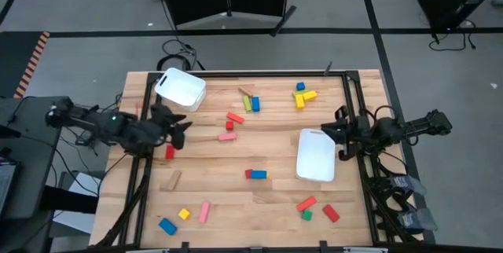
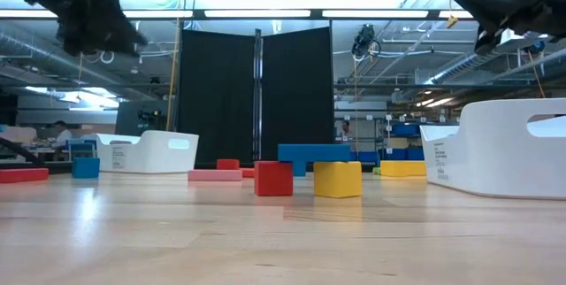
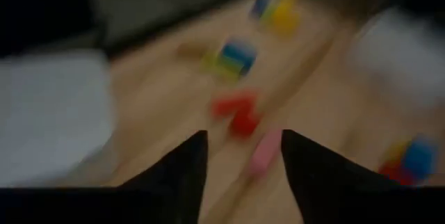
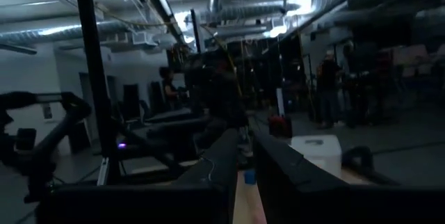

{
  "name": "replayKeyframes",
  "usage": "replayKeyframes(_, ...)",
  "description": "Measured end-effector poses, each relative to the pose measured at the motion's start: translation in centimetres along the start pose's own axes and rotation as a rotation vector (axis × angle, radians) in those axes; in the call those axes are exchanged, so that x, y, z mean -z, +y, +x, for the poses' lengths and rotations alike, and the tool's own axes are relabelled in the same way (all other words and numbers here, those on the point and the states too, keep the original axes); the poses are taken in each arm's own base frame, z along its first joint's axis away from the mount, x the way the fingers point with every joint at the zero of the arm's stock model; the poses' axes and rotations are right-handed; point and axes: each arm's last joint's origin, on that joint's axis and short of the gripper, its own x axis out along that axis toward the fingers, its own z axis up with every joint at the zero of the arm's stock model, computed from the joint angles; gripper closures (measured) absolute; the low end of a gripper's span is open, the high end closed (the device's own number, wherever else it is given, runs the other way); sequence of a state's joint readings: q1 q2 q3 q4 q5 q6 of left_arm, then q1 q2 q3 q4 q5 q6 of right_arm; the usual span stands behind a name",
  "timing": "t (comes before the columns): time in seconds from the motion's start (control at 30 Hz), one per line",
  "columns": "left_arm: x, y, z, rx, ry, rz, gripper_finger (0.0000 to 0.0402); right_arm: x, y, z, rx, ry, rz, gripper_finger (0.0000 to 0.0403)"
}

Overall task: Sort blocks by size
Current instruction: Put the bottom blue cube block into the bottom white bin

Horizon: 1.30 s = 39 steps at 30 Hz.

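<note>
as seen from above, reading left to right across the tabletop [image 1: 259,147]:

left gripper [image 1: 182,131]: over the left edge of the tabletop, just below the left bin; jaws parted with a clear gap, nothing between them.
left bin [image 1: 180,89]: white, tilted, at the far left corner.
red block by the left gripper [image 1: 170,152]: lying on the wood just under the jaws, not gripped.
near-left blocks: a plain wood bar [image 1: 171,180], a yellow cube [image 1: 184,214], a pink bar [image 1: 205,211] and a blue block [image 1: 167,225], spread apart.
centre blocks: a pink bar [image 1: 227,137] with red pieces [image 1: 234,118] just beyond it; a green-and-blue pair [image 1: 251,104] farther back; a red-and-blue pair [image 1: 255,174] nearer.
far-right blocks: a yellow-and-blue cluster [image 1: 304,96].
right bin [image 1: 316,155]: white, upright, right of centre.
near-right blocks: red pieces and a small green one [image 1: 317,208], below the right bin.
right gripper [image 1: 344,133]: beside the right bin's far corner, raised; jaws nearly together, a narrow slit, holding nothing.
</note>
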State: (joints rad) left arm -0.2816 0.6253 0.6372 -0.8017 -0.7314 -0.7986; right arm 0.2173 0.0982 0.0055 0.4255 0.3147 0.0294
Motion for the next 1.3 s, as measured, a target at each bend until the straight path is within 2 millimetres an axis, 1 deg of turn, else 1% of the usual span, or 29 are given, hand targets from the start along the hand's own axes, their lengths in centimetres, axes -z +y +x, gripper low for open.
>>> replayKeyframes(0.07, -0.4, -0.6, 0.2, -0.111, 0.154, 0.032, 0.0181, -0.2, 0.0, 0.0, 0.009, -0.018, -0.028, 0.0346)
replayKeyframes(0.17, -0.3, -1.2, 1.0, -0.274, 0.369, 0.088, 0.0161, -0.3, 0.0, 0.0, 0.020, -0.032, -0.071, 0.0346)
replayKeyframes(0.27, 0.2, -1.7, 2.4, -0.347, 0.544, 0.087, 0.0145, -0.4, -0.1, 0.0, 0.026, -0.042, -0.117, 0.0346)
replayKeyframes(0.33, 0.5, -1.9, 3.4, -0.378, 0.607, 0.082, 0.0135, -0.6, -0.1, 0.0, 0.028, -0.054, -0.139, 0.0346)
replayKeyframes(0.43, 0.6, -1.7, 4.4, -0.421, 0.645, 0.094, 0.0122, -0.7, -0.1, 0.0, 0.030, -0.067, -0.165, 0.0346)
replayKeyframes(0.57, 0.0, -1.2, 5.5, -0.418, 0.657, 0.093, 0.0111, -0.8, -0.1, 0.0, 0.031, -0.078, -0.181, 0.0346)
replayKeyframes(0.77, -0.5, 0.4, 6.9, -0.441, 0.728, 0.099, 0.0108, -1.2, -0.1, -0.1, 0.034, -0.115, -0.169, 0.0346)
replayKeyframes(0.97, 0.9, 2.4, 9.1, -0.416, 0.818, 0.070, 0.0108, -1.2, -0.1, -0.1, 0.035, -0.119, -0.175, 0.0346)
replayKeyframes(1.13, 1.5, 3.3, 10.1, -0.385, 0.807, 0.048, 0.0108, -1.2, -0.1, -0.1, 0.034, -0.119, -0.175, 0.0346)
replayKeyframes(1.23, 2.4, 3.9, 10.4, -0.377, 0.857, 0.052, 0.0108, -1.2, -0.1, -0.1, 0.034, -0.119, -0.175, 0.0346)
replayKeyframes(1.3, 2.8, 4.1, 10.7, -0.373, 0.855, 0.047, 0.0108, -1.2, -0.1, -0.1, 0.034, -0.119, -0.175, 0.0346)
